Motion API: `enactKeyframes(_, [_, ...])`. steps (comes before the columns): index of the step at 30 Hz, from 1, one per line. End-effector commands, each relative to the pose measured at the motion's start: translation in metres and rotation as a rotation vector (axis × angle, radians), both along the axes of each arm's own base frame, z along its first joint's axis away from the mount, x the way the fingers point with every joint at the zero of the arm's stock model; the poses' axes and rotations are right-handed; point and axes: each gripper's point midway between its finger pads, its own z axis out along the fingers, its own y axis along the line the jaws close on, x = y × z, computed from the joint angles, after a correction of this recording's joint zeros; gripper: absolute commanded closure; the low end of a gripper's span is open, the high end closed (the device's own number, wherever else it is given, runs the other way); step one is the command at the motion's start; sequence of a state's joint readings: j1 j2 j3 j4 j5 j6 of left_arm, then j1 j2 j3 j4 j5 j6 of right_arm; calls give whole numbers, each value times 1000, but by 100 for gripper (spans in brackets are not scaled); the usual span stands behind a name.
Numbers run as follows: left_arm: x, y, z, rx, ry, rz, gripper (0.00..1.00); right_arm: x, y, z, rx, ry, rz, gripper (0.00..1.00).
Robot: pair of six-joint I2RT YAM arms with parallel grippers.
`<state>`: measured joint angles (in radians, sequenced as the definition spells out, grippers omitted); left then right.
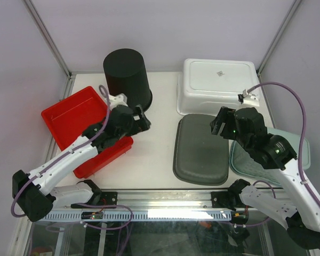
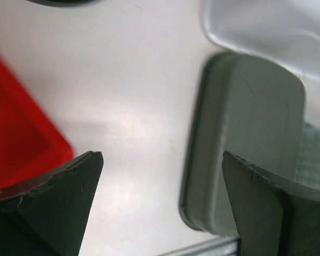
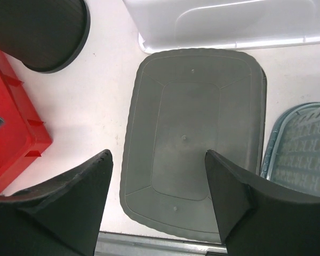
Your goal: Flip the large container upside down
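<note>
Right claw (image 3: 157, 156) hangs released over the grey container (image 1: 201, 149), jaws straddling its left edge, nothing gripped. It lies base-up at 4 o'clock on the surface (image 1: 160, 106), so the flip looks done. Left claw (image 2: 162, 154) is wide open and empty, between the red bin (image 1: 69, 114) at 9 o'clock and the grey container, moving fast.

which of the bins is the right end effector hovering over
The dark grey rectangular bin, lying bottom up next to the white tub; it shows between the right end effector's fingers.
</note>
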<state>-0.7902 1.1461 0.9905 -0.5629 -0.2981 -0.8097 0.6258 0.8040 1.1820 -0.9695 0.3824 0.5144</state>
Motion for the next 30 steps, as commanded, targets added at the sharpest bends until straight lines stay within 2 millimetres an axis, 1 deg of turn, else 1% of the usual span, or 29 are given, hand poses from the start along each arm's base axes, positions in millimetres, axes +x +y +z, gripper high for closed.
enactKeyframes(1, [22, 73, -5, 75, 17, 230, 1, 16, 22, 9, 50, -43, 52, 27])
enactKeyframes(3, [38, 86, 10, 63, -21, 288, 1, 17, 25, 9, 56, -39, 63, 27])
enactKeyframes(5, [55, 99, 20, 72, -45, 327, 1, 18, 26, 10, 57, -38, 63, 27])
enactKeyframes(8, [80, 117, 28, 74, -59, 369, 1, 17, 22, 12, 55, -51, 49, 27])
enactKeyframes(11, [105, 134, 40, 34, -93, 392, 1, 14, 16, 12, 47, -56, 37, 27])
enactKeyframes(12, [112, 138, 44, 15, -107, 394, 1, 14, 16, 11, 45, -55, 34, 27])
enactKeyframes(15, [132, 141, 49, -5, -133, 379, 1, 13, 14, 9, 38, -52, 28, 27])
enactKeyframes(20, [161, 126, 53, -29, -189, 287, 1, 14, 13, 8, 30, -50, 23, 27])
enactKeyframes(23, [181, 118, 48, -15, -207, 248, 2, 14, 12, 7, 24, -47, 22, 26])
enactKeyframes(24, [190, 116, 41, -9, -203, 241, 2, 14, 12, 6, 23, -47, 22, 26])
enactKeyframes(25, [197, 113, 39, -12, -208, 230, 2, 14, 12, 6, 19, -45, 21, 26])
enactKeyframes(28, [217, 98, 37, -40, -231, 170, 4, 13, 10, 6, 15, -40, 17, 26])
enactKeyframes(29, [224, 92, 30, -49, -219, 151, 4, 12, 9, 6, 13, -40, 13, 26])
enactKeyframes(30, [231, 86, 34, -65, -230, 126, 5, 12, 7, 7, 10, -40, 8, 26])
